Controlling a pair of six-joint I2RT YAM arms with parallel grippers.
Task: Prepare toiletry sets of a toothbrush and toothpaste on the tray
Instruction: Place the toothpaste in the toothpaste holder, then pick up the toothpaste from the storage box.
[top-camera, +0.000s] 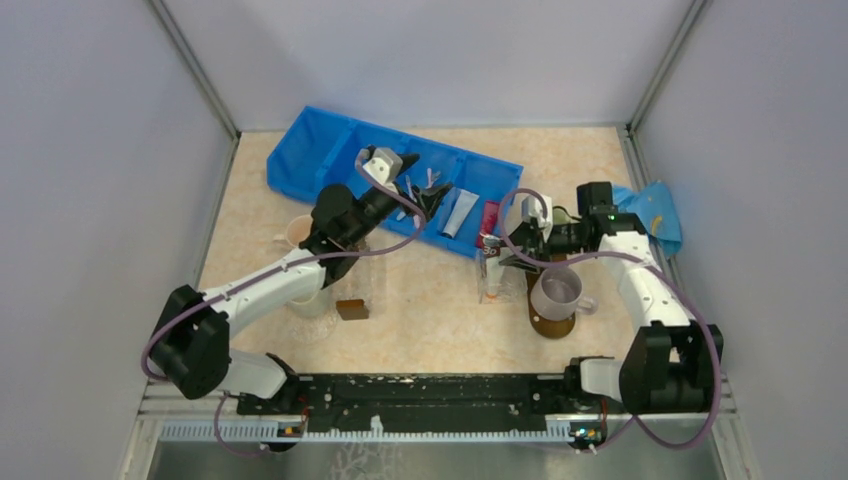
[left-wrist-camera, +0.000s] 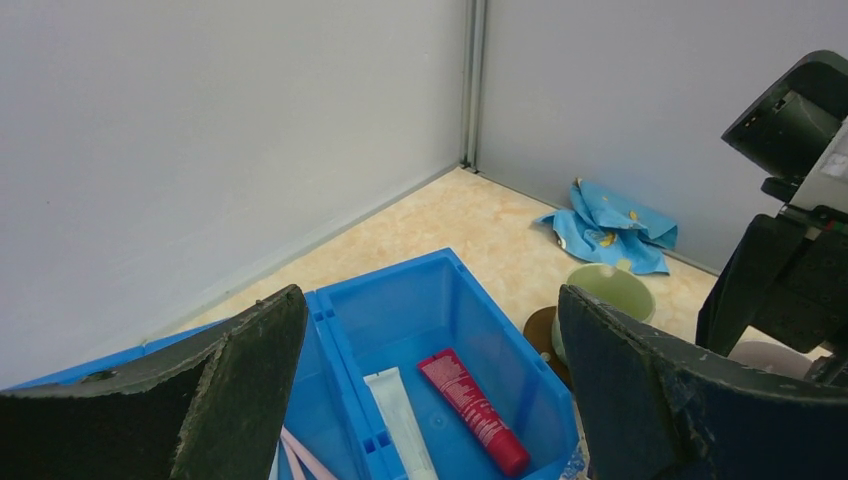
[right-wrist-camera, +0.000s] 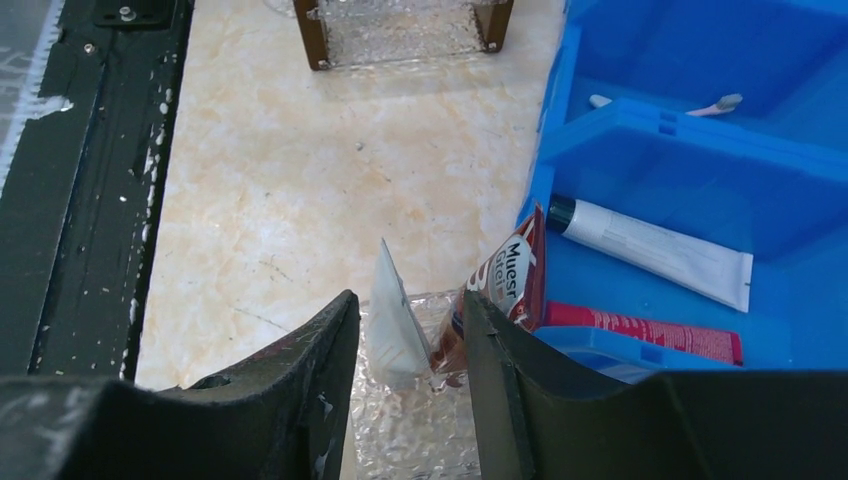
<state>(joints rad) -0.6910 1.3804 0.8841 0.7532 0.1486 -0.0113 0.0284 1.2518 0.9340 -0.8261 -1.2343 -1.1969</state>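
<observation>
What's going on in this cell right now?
Two arms are sorting toiletries. The left gripper hangs wide open over the blue bin, where a white tube and a red tube lie. The right gripper is partly open around a pale tube standing on a clear ribbed base beside a dark tube. The brown tray holds a mug; no sets show on it.

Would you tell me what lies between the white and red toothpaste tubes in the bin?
Only bare floor of the blue bin separates the white tube and red tube, shown in the left wrist view.
</observation>
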